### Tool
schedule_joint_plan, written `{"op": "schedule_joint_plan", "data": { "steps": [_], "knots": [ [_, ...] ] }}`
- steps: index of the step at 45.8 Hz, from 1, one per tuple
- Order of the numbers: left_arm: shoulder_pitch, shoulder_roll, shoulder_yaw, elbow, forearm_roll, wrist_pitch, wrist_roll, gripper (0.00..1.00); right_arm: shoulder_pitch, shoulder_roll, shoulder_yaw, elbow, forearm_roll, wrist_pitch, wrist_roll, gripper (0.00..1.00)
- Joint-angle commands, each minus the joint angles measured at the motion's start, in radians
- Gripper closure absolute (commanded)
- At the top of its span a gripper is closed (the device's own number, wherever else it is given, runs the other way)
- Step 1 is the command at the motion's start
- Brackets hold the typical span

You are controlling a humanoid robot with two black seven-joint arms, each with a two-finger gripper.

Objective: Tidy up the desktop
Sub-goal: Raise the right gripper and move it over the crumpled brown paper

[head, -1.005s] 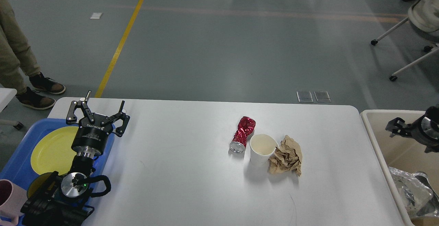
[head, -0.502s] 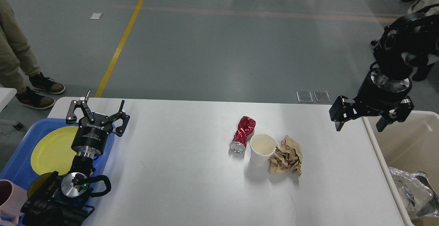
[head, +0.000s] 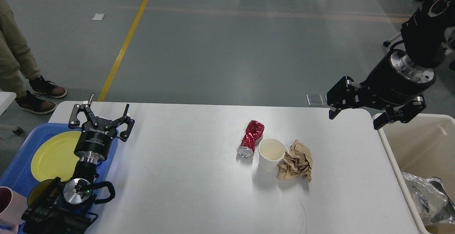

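1. Head view: the white worktop (head: 185,191) fills the lower middle of the frame, its far edge running across the middle and its rounded far corners showing at left and right.
2. Near its centre right stand three items in a tight row: a crushed red can (head: 251,139) lying on its side with its silver end toward the camera, a white paper cup (head: 271,154) upright and open just beside it, and a crumpled brown paper wad (head: 296,161) touching the cup's right side.
3. The left gripper (head: 103,115) is over the worktop's far left corner, pointing away from the camera; its jaws are spread wide and hold nothing.
4. Under the left arm lies a blue tray (head: 16,164) at the worktop's left edge, carrying a yellow plate (head: 53,156); a pink mug (head: 9,205) sits at the tray's near end.
5. The right gripper (head: 355,115) hangs above the worktop's far right corner, tilted down and left; its jaws are wide apart and empty.
6. Just right of the worktop is a beige bin (head: 423,145), with crumpled clear plastic (head: 424,198) in its near part.
7. On the grey floor beyond, a yellow line (head: 128,38) runs diagonally, and a person's legs and shoes (head: 21,74) show at far left.
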Motion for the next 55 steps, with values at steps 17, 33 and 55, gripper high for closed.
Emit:
{"op": "schedule_joint_plan", "data": {
  "steps": [17,33,55],
  "knots": [
    [0.0,0.0,0.0,0.0,0.0,0.0,0.0,0.04,-0.194,0.06,0.016,-0.057,-0.009,-0.214,0.002,0.0],
    [0.0,0.0,0.0,0.0,-0.001,0.0,0.0,0.04,-0.614,0.081,0.156,-0.356,0.004,-0.321,0.0,0.0],
    [0.0,0.0,0.0,0.0,0.0,0.0,0.0,0.04,-0.936,0.213,0.28,-0.693,0.08,-0.349,-0.003,0.0]
  ]
}}
